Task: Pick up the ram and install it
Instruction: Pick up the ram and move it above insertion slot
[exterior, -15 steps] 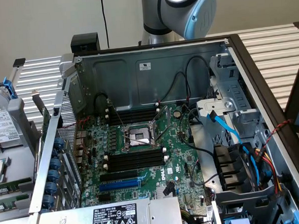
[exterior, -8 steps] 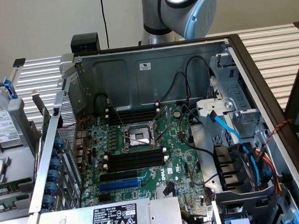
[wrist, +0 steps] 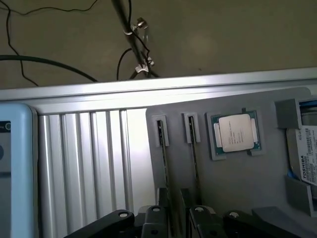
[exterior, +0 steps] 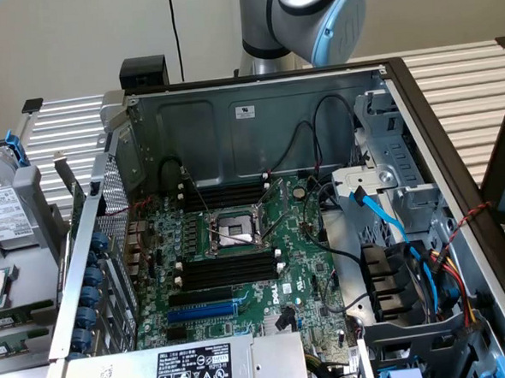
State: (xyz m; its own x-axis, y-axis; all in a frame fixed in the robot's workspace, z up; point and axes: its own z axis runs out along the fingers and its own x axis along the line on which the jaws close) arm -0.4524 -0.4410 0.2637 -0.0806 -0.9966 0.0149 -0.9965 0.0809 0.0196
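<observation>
The exterior view looks steeply down into the case (exterior: 206,132), fairly near. The wrist view looks down past the gripper (wrist: 174,222), close onto the tray (wrist: 247,183) at the exterior view's left.

This looks like a robotics lab bench set up for computer assembly. 1 industrial robot arm (exterior: 310,14), grey-jointed with a blue end cap, rises behind an open computer case (exterior: 256,112) whose motherboard (exterior: 300,263) lies bare among trailing cables. The case sits on a ribbed aluminium table (exterior: 460,82), the sort used for test rigs. Beside it, a grey moulded fixture tray (wrist: 237,183) keeps parts in fitted pockets: a processor (wrist: 235,132) and a hard drive (wrist: 304,153). The arm's black gripper (wrist: 176,218) hangs over that tray. Loose black wires (wrist: 49,61) trail beyond the table's edge.
</observation>
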